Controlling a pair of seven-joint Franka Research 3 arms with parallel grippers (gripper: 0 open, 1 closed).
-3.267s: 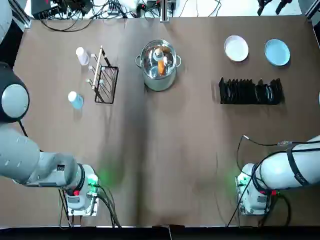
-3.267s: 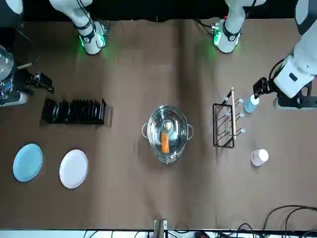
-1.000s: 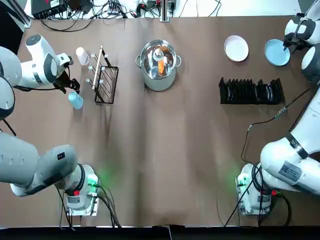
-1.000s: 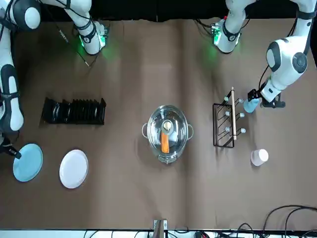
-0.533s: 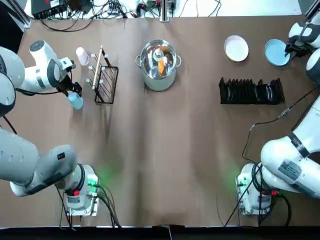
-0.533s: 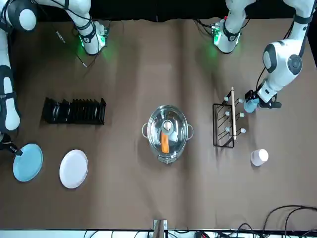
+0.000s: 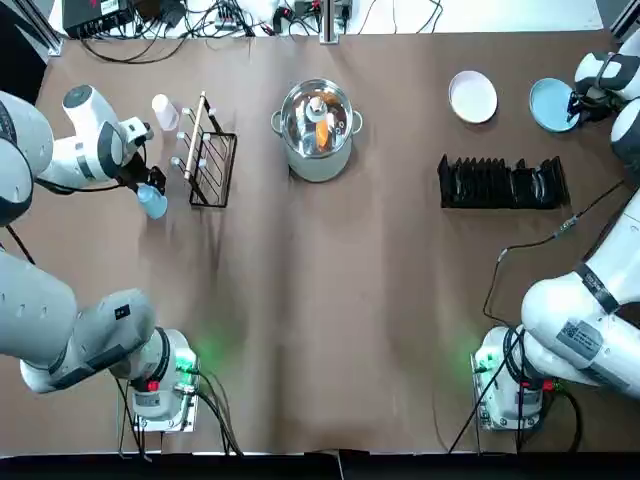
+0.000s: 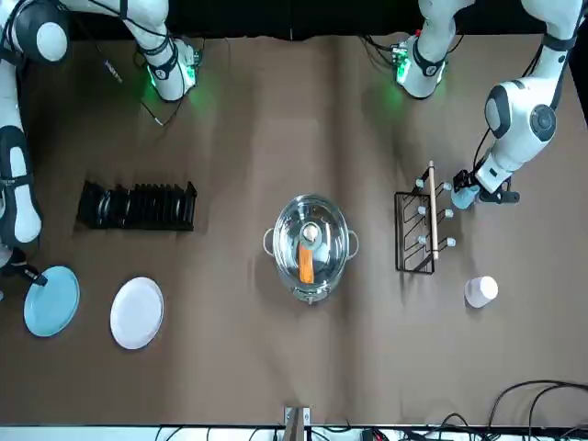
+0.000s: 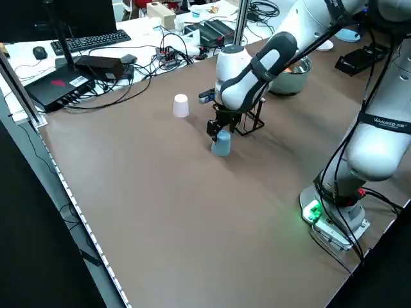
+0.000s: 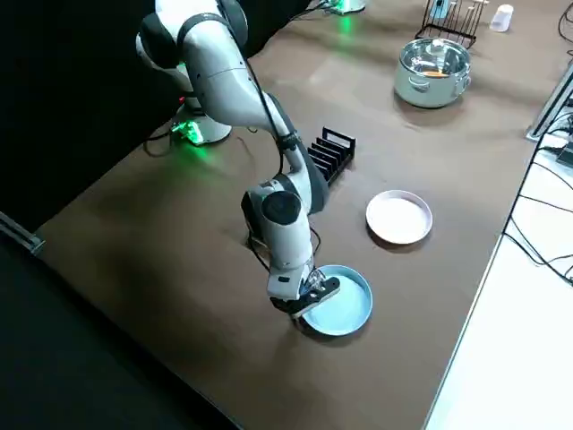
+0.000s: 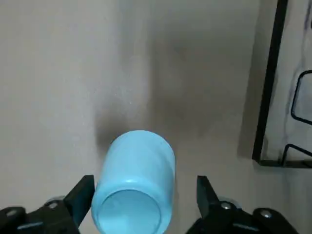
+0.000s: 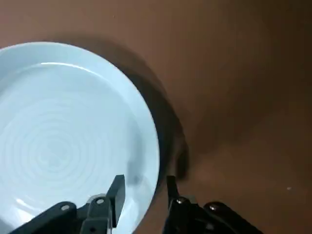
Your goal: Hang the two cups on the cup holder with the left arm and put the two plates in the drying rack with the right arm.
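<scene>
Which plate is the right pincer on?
The light blue plate, the one at the table's far right corner. The right pincer straddles its rim, fingers open. The white plate beside it lies untouched.

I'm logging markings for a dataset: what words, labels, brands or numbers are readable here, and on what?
No text here can be read with certainty.
left arm: a printed line on its dark band, too small to read.
right arm: a small dark label, too small to read.
</scene>
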